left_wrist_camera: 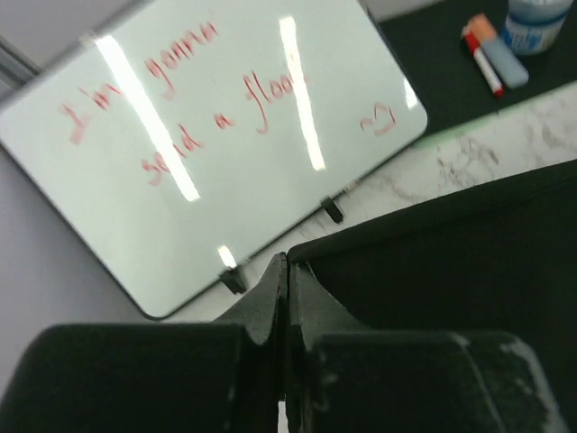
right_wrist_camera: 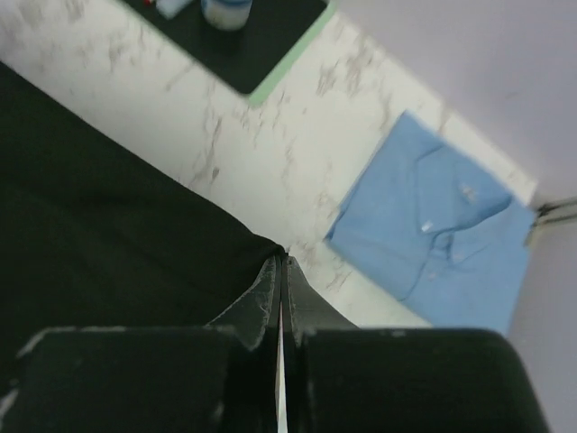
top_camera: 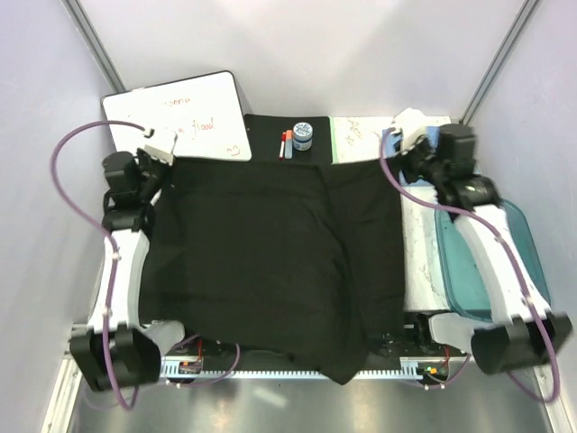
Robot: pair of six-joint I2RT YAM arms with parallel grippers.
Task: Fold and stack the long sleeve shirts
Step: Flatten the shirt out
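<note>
The large black long sleeve shirt [top_camera: 270, 262] is held up off the table, stretched between my grippers, its near hem hanging off the front edge. My left gripper [top_camera: 165, 155] is at its far left corner, jaws shut, with the fabric's corner [left_wrist_camera: 451, 271] meeting the tips [left_wrist_camera: 287, 257]. At the far right corner my right gripper [top_camera: 398, 144] is also shut, and the black cloth [right_wrist_camera: 90, 225] is drawn to a point at its tips [right_wrist_camera: 281, 254]. The light blue shirt [right_wrist_camera: 442, 225] lies folded on the marble top beyond the right gripper, mostly hidden by the arm in the top view.
A whiteboard [top_camera: 180, 117] with red writing leans at the far left. A black green-edged mat [top_camera: 266, 135] at the back holds a small jar [top_camera: 302, 135] and a marker [top_camera: 286, 144]. A teal bin [top_camera: 469, 262] sits on the right under the right arm.
</note>
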